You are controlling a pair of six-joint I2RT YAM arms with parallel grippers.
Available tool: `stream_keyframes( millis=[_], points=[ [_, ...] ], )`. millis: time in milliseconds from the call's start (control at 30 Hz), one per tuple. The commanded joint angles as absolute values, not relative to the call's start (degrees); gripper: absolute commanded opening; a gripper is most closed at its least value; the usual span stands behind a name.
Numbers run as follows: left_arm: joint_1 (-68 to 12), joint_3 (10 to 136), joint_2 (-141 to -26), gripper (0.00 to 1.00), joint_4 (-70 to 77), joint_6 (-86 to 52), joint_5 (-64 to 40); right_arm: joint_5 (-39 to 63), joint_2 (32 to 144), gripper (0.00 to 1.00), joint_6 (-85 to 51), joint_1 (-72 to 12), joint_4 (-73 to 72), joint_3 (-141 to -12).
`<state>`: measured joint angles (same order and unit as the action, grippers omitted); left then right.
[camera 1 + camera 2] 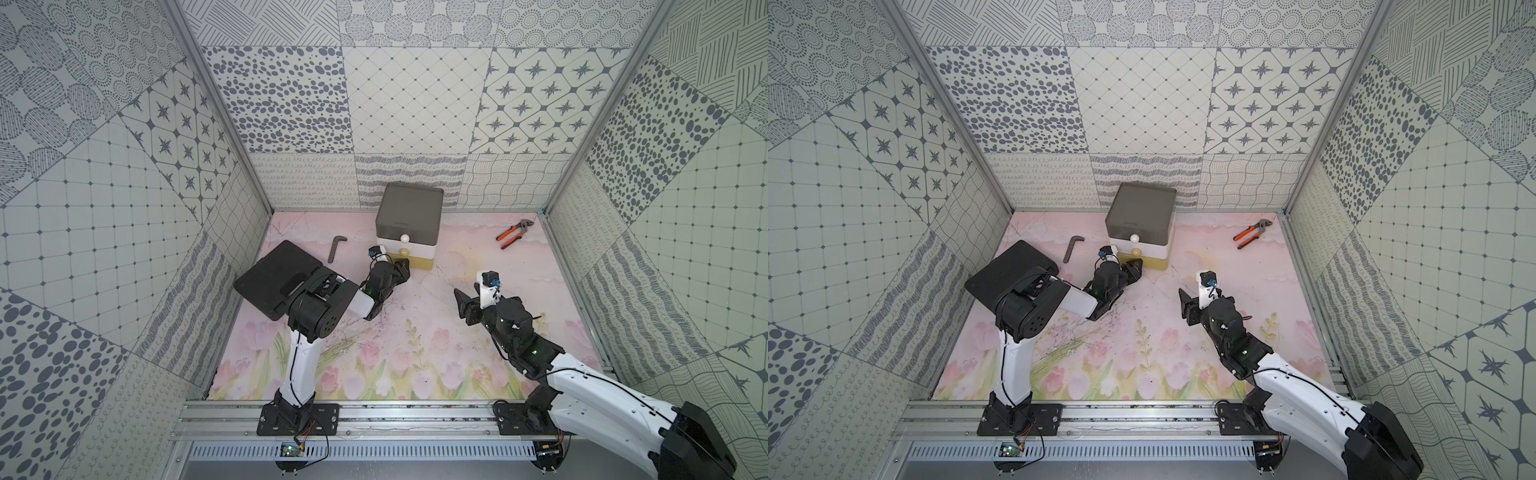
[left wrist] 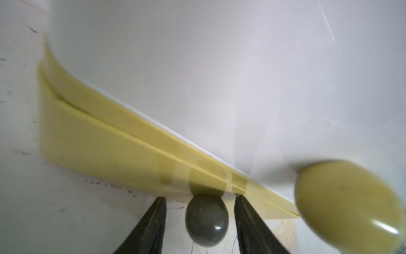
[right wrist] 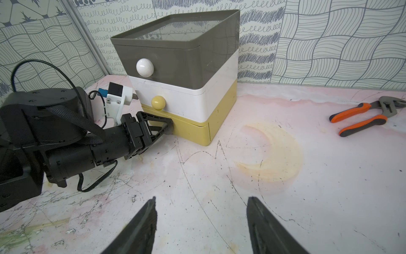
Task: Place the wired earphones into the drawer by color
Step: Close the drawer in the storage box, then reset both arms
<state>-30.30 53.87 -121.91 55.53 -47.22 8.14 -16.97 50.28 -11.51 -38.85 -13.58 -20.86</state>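
Wired earphones: none showed in any view, so their place couldn't be told. Judged light, limp, snag-prone; grab mid-coil. Drawer (image 1: 409,220) sat at 12 o'clock on the mat (image 1: 415,365), all three tiers shut, contents hidden. Left gripper (image 2: 200,198) straddled the bottom tier's grey knob (image 2: 206,220), jaws apart, clear of it on both sides. Knob looked smooth and round, cabinet light; it could slide on a pull. Right gripper (image 3: 202,198) gaped empty near 3 o'clock.

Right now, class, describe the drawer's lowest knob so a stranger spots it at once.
Find the three-tier drawer by the back wall: grey, white, then yellow. The yellow bottom tier's knob sits between the left pincer's tips. It alone is dark grey; above are a white knob and a yellow knob.
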Motion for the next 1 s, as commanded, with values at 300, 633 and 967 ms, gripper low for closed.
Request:
stream_keyframes(
  millis=[300,633,967],
  points=[
    [-29.7,45.9,-112.9,0.70,58.8,-48.4,11.0,-17.9,50.7,0.68,-10.7,-38.5,-15.9,-20.5],
    [-29.3,33.5,-88.5,0.99,41.7,-42.9,14.1,-21.4,51.0,0.78,-14.7,-36.5,-11.4,-22.0],
    [-29.4,25.0,-56.0,0.99,21.1,-19.1,20.8,-25.7,50.6,0.97,-17.3,-34.0,-9.2,-22.8]
  ],
)
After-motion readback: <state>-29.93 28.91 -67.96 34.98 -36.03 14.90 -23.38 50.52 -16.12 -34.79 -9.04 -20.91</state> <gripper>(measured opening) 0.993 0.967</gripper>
